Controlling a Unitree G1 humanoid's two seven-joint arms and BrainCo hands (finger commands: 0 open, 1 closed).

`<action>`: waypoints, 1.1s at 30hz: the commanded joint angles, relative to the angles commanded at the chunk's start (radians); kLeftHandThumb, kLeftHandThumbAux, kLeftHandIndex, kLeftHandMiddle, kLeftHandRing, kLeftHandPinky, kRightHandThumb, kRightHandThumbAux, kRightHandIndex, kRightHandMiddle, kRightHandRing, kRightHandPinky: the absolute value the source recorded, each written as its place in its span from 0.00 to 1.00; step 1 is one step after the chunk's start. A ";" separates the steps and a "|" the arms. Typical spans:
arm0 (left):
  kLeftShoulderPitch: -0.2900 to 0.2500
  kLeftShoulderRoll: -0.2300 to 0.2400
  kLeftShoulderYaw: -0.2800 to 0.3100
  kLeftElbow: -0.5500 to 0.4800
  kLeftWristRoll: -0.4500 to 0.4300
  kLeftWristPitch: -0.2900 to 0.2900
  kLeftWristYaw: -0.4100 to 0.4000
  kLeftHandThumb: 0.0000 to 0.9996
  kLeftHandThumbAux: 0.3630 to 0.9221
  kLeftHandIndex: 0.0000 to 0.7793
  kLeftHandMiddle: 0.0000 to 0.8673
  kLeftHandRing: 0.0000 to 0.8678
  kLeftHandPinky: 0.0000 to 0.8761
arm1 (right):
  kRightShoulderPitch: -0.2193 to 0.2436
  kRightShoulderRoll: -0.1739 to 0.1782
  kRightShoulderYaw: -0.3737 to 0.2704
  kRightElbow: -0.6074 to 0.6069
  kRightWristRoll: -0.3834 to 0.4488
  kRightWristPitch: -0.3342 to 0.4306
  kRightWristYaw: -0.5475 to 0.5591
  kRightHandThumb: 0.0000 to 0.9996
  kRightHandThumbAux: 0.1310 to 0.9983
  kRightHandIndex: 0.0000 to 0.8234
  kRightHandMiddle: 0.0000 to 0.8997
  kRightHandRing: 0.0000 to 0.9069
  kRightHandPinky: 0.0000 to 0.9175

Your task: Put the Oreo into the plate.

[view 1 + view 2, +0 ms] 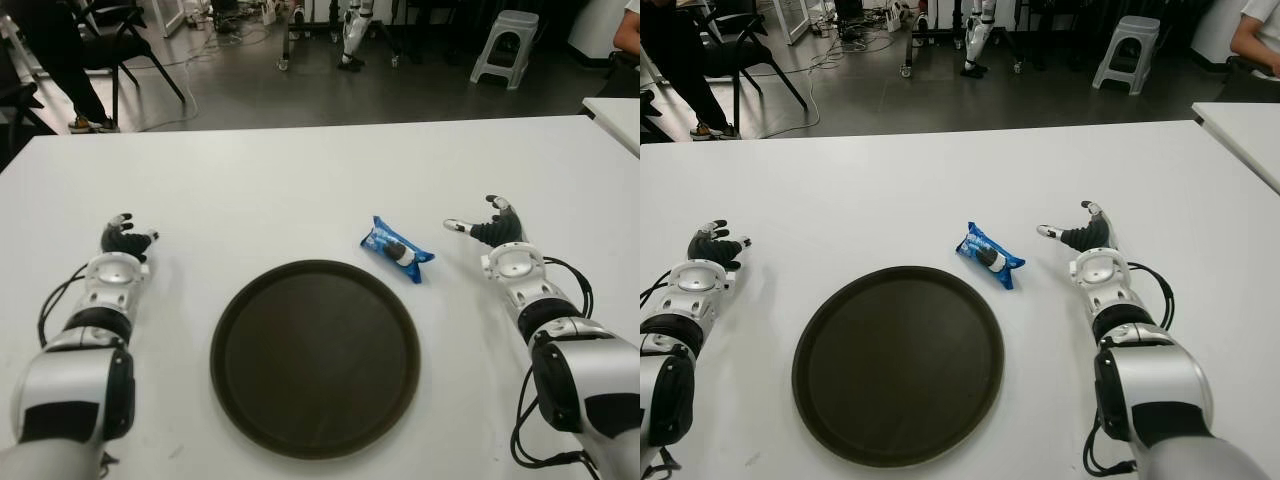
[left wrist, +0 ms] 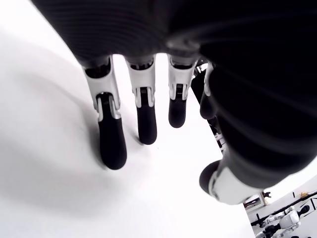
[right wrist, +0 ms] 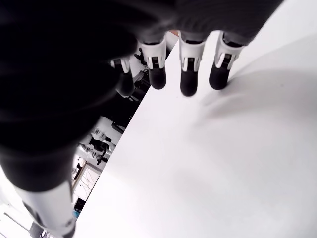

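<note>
**White counter, Oreo pack lying beside the plate**

On the white counter [image 1: 300, 190] a dark round plate [image 1: 315, 357] sits near the robot. The blue Oreo pack [image 1: 397, 250] lies just beyond the plate's far right rim, outside it. The right hand [image 1: 487, 228] shows right of the pack, fingers spread, holding nothing. The left hand [image 1: 124, 238] shows left of the plate, fingers relaxed and empty.

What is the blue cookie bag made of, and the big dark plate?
The Oreo pack looks like thin shiny plastic film: it has crinkles, bright glints and pinched ends. The plate looks like hard dark brown plastic with a dull finish and a raised rim, though painted metal can't be ruled out. Both hands, the left hand and right hand, are open and hold nothing.
</note>
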 joint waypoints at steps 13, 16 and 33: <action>0.000 0.000 0.000 0.000 0.000 0.000 0.000 0.27 0.68 0.10 0.15 0.19 0.21 | 0.006 -0.003 -0.002 0.001 -0.001 -0.013 -0.006 0.00 0.71 0.08 0.08 0.09 0.08; 0.000 0.000 0.000 0.000 0.000 0.002 -0.001 0.26 0.68 0.11 0.15 0.19 0.20 | 0.007 -0.002 -0.007 0.001 0.004 -0.018 -0.004 0.00 0.70 0.08 0.08 0.09 0.08; 0.000 -0.005 0.001 0.000 -0.002 0.004 0.001 0.26 0.69 0.10 0.14 0.17 0.19 | 0.009 0.001 -0.017 -0.008 0.018 -0.041 -0.003 0.00 0.68 0.07 0.07 0.09 0.13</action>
